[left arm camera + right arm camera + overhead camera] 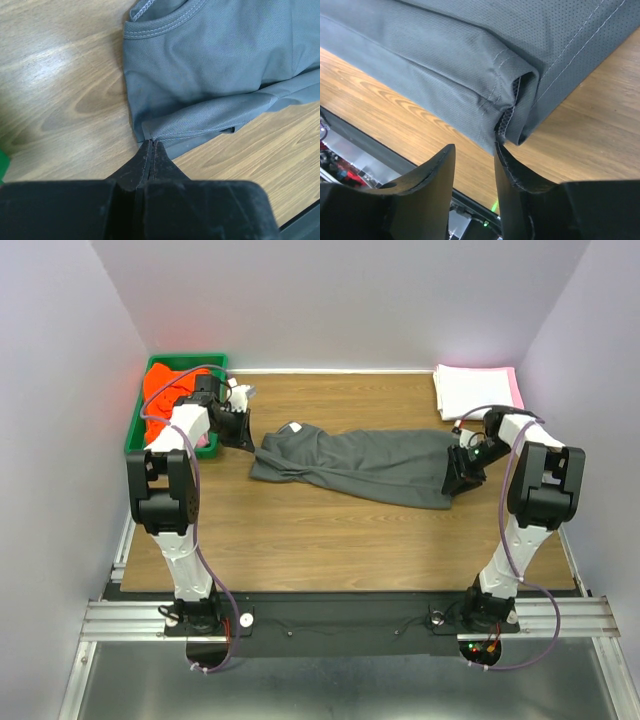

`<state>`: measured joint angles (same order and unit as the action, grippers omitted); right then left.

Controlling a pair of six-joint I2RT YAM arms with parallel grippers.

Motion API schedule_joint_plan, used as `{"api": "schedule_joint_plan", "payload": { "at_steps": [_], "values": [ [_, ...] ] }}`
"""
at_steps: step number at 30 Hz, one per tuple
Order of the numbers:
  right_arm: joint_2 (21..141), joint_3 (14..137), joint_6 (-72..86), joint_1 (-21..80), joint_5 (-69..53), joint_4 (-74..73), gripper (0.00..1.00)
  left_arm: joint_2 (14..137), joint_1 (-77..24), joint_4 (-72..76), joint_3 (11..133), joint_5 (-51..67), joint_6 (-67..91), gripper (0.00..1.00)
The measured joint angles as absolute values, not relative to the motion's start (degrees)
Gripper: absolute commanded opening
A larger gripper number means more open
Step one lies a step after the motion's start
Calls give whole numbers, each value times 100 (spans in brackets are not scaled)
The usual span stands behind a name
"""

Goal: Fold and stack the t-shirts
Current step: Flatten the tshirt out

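Top external view: both arms reach forward with elbows raised, and their wrists dip toward opposite ends of the dark grey t-shirt (350, 465). It lies crumpled lengthwise across the middle of the wooden desk (330, 540). The left gripper (240, 430) is at its left end and the right gripper (462, 472) at its right end. A green bin (133, 430) at the far left holds an orange-red t-shirt (160, 390). A folded white t-shirt (470, 392) lies over a pink t-shirt (517, 390) at the far right corner.

Left wrist view: the black fingers are pressed flat together, tips touching the stitched hem of fine mesh cloth. I cannot tell whether any cloth is pinched.

Right wrist view: the jaws stand partly apart with nothing between them. The folded, double-stitched hem corner lies just beyond the tips on the glossy wood grain.
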<state>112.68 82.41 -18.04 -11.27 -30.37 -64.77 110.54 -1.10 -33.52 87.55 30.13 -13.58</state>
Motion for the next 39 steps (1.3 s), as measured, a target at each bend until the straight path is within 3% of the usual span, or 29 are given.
{"api": "schedule_joint_plan", "payload": {
  "at_steps": [29,32,39],
  "values": [
    [11402,7828,-1673,-1002,-2805,-5784,36,10965,-110,-3293,8593,3020,-1363,0],
    [11402,7815,-1664,-1002,-2803,-5780,31,10965,-110,-3293,8593,3020,-1363,0],
    [11391,7832,-1601,-1002,-2836,-5730,3,10965,-110,-3308,8593,3037,-1365,0]
  ]
}}
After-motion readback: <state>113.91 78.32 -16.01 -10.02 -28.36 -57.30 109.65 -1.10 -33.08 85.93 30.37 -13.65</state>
